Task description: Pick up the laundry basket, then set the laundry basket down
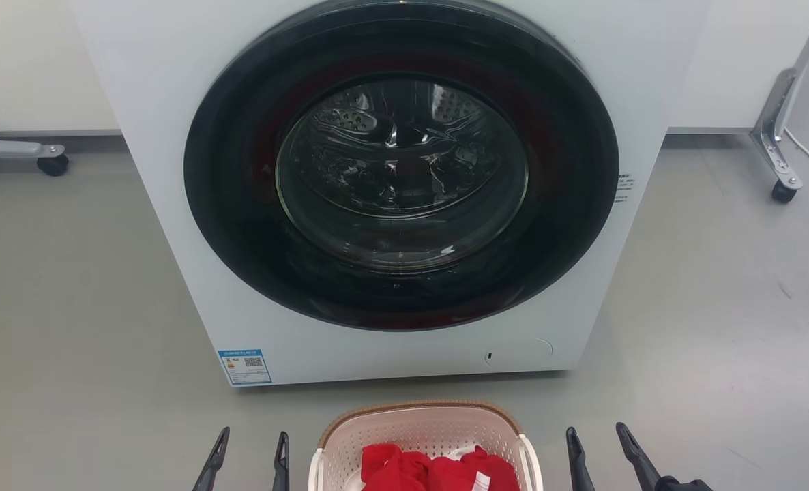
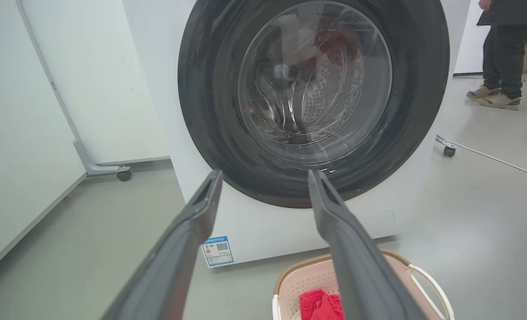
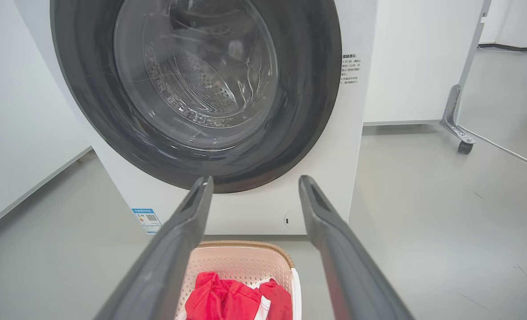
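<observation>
Basket on the floor by the washer, an open pincer on either side.

The basket [image 1: 415,408] sits on the floor just in front of the washer [image 1: 172,136], centred under its closed door, with red cloth [image 1: 438,470] heaped inside. The left pincer [image 1: 253,440] and right pincer [image 1: 596,436] flank it, each clear of its side, fingers spread wide and holding nothing. I'd guess they are placed so each can close on a white handle [image 1: 528,457] and lift evenly. The basket's near half is cut off at the head view's bottom edge, so I can't say how full it is. Something white lies among the red, but I can't tell what. Through the door glass the drum looks empty.
</observation>
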You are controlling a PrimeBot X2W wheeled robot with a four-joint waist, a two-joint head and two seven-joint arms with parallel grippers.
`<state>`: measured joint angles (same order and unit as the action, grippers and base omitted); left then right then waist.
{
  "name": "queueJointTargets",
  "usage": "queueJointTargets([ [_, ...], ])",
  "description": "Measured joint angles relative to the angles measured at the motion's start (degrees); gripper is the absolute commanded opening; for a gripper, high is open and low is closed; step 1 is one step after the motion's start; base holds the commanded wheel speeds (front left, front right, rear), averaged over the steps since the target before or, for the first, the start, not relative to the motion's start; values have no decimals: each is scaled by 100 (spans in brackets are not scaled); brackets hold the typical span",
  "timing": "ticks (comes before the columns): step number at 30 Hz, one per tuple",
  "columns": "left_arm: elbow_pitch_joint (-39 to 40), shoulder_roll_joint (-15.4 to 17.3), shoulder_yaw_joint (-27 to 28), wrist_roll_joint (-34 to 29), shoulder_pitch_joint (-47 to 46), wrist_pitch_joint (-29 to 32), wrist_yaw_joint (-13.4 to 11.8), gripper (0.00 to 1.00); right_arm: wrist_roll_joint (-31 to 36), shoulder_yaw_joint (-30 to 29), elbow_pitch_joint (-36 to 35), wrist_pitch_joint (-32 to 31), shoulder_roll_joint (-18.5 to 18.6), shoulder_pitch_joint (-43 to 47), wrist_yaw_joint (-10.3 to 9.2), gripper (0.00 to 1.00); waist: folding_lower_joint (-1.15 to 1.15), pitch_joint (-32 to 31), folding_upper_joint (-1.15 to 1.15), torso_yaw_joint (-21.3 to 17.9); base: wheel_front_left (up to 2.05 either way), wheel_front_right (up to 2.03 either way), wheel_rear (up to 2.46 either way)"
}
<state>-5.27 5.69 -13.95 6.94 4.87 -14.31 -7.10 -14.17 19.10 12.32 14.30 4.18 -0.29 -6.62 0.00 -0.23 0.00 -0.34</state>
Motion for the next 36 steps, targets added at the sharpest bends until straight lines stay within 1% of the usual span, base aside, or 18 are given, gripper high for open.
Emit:
queueJointTargets([
  [16,-1,-62,191,316,33,0,5,100,0,-197,-227,0,-18,107,1,100,0,16,0,-5,0,0,0],
  [30,-12,-92,260,357,32,0,12,100,11,-307,-312,0,-42,107,9,100,0,42,0,-14,0,0,0],
  [36,-15,-120,274,357,32,0,29,100,45,-324,-322,0,-51,107,42,100,0,50,0,-11,0,0,0],
])
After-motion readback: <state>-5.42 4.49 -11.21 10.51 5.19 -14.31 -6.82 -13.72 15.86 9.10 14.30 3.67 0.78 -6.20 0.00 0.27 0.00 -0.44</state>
